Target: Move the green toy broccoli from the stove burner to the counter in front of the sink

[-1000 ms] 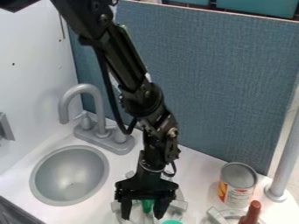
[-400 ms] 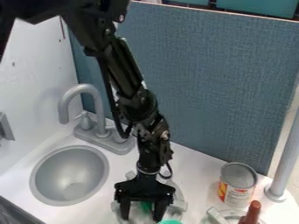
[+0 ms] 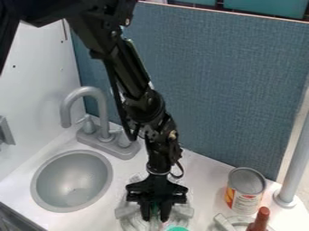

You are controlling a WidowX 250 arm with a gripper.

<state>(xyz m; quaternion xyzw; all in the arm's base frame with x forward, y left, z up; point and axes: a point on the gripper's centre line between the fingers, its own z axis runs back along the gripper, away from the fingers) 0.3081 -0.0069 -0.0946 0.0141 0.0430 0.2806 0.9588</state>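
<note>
Green object — small, mostly hidden, gripped in black hand, grey burner around

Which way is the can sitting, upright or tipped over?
The can is upright: its round top faces up, above the label.

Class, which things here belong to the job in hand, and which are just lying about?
In the job, it seems:
black pincer, near the bottom edge
gray burner beneath it
green thing close by

Just lying about:
sink
gray tap
tin can
brown thing, lower right
gray post
</note>
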